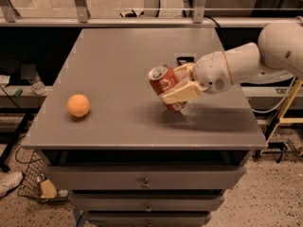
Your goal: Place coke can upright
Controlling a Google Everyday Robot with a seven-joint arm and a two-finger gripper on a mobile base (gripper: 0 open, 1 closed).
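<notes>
The coke can (pixel 162 82) is red with a silver pull-tab top. It is held nearly upright, tilted a little to the left, with its base at or just above the grey table top (pixel 118 65), right of centre. My gripper (pixel 181 85) is shut on the can from the right side; its cream fingers (pixel 179 94) wrap around the can's body. The white arm reaches in from the right edge of the view.
A round orange fruit (pixel 78 105) lies on the table's left front part. A small black flat thing (pixel 185 59) lies on the table behind the gripper. Drawers are below the table front. A rail runs along the back.
</notes>
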